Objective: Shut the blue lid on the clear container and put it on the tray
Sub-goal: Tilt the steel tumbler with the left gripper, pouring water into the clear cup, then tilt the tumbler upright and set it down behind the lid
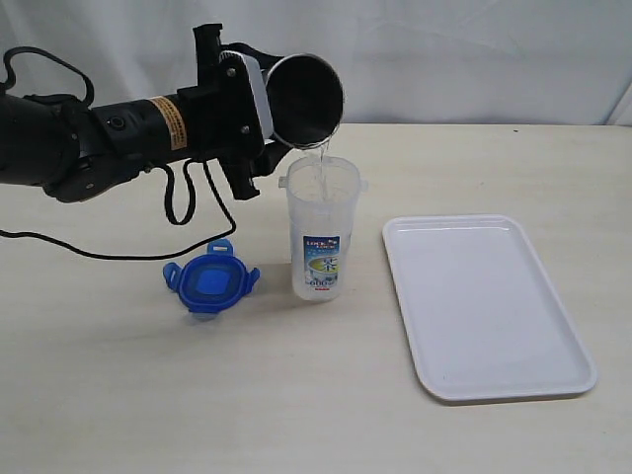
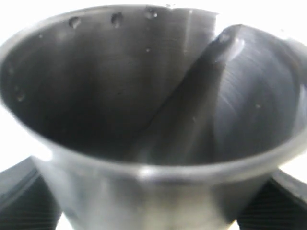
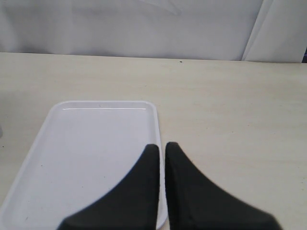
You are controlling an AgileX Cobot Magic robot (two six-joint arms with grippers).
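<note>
The clear container (image 1: pixel 321 232) stands upright and lidless at the table's middle, its printed label facing me. Above its mouth my left gripper (image 1: pixel 272 104) is shut on a grey steel cup (image 1: pixel 304 99), tilted so that water (image 1: pixel 321 158) runs from its rim into the container. The cup's inside (image 2: pixel 144 120) fills the left wrist view, and black fingers (image 2: pixel 19 201) show at its sides. The blue lid (image 1: pixel 210 279) lies flat on the table left of the container. The white tray (image 1: pixel 484 306) lies to the right. My right gripper (image 3: pixel 161 146) is shut and holds nothing, over the tray's (image 3: pixel 96 143) edge.
A black cable (image 1: pixel 178 212) loops down from the left arm in the air above the beige table (image 1: pixel 118 395). A white curtain (image 1: pixel 444 49) closes off the back. The right arm is outside the exterior view.
</note>
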